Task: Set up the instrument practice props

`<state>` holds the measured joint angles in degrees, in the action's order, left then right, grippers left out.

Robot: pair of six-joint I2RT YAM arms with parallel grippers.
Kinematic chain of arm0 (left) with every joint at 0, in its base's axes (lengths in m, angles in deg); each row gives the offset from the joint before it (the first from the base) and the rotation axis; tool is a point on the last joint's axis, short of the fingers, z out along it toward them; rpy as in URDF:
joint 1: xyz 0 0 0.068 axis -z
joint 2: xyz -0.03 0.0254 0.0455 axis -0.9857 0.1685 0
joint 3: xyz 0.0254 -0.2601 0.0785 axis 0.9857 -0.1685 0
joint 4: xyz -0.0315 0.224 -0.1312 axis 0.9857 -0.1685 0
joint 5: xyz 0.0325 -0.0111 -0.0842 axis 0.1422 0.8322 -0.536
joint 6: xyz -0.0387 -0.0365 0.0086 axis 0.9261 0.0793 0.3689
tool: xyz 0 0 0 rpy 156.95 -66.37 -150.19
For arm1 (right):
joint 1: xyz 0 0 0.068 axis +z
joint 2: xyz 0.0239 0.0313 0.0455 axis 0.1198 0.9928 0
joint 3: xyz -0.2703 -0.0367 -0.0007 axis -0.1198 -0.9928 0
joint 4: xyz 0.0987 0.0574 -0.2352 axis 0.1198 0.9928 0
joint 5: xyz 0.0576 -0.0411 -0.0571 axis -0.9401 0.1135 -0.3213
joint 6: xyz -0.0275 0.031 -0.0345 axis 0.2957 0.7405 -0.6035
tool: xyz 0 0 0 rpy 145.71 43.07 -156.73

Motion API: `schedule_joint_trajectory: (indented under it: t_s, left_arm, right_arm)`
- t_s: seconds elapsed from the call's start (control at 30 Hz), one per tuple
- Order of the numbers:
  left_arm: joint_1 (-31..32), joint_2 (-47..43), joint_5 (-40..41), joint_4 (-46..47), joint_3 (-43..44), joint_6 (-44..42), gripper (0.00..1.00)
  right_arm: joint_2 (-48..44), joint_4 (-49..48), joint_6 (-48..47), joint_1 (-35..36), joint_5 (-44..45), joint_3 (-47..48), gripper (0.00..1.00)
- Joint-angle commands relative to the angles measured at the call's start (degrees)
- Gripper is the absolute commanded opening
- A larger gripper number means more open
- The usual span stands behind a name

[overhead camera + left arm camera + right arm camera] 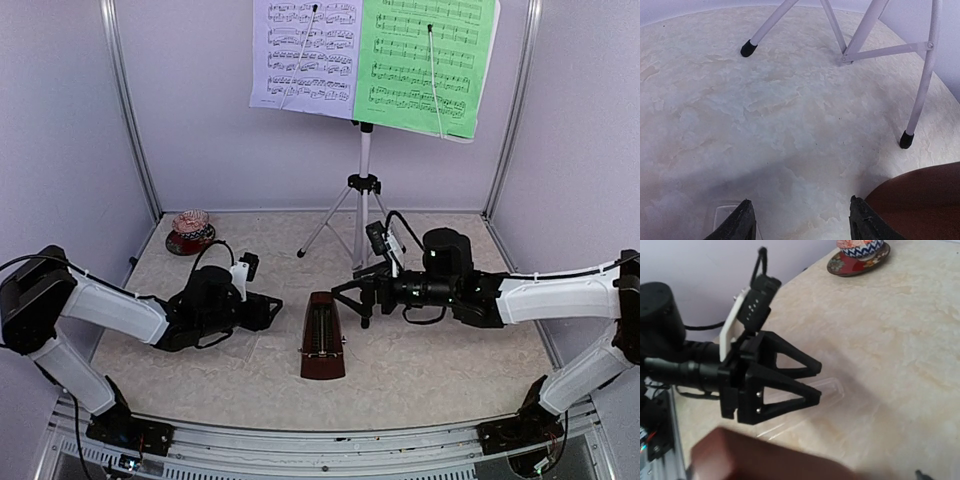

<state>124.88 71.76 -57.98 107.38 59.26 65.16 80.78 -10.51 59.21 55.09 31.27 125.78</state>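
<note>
**Items on the table**

1. Music stand: a silver tripod, standing upright at the back middle of the beige surface. Two of its black-tipped feet are showing in the left wrist view.
2. Pale sheet: sitting on the left half of the stand's desk, with a thin wire arm lying across it.
3. Green sheet: sitting on the right half, its edge meeting the pale sheet, with a second wire arm lying across it.
4. Metronome: a brown pyramid, standing upright in front of the stand, between the two pincers, with nothing gripping it.
5. Left pincer: lying low and pointing right towards the metronome. Its fingers are standing spread, with nothing between them. The metronome is showing just beside the right-hand finger in its own wrist view.
6. Right pincer: pointing left, hovering in front of the stand's feet and just right of the metronome's top. Its fingers are appearing spread, pinching nothing.
7. Bowl on a red saucer: sitting at the back left corner, well apart from everything else.
</note>
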Motion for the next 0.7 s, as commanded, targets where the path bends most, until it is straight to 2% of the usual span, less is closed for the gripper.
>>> schedule_joint_trajectory:
  t_s: [0.0,0.13,0.27,0.47,0.67]
  left_arm:
    - [1.9,-3.2,-1.8,5.8,-4.9,-1.4,0.61]
    - [3.8,-6.6,-3.1,10.5,-9.5,-1.8,0.57]
    - [6.0,-6.7,-2.6,12.0,-11.0,-1.3,0.55]
    - [7.0,-5.0,-1.7,13.5,-11.1,0.4,0.53]
    - [7.4,-4.2,-1.5,14.1,-11.2,0.7,0.49]
  right_arm:
    - [-6.7,2.0,0.6,-0.2,-1.3,-6.4,0.95]
    - [-7.4,-0.3,1.9,0.3,-2.4,-15.8,0.86]
    - [-2.6,-4.9,3.2,2.6,-1.5,-20.6,0.80]
    - [10.7,-6.5,0.3,8.0,2.3,-15.4,0.76]
    - [18.4,-11.3,3.6,9.9,4.2,-11.2,0.71]
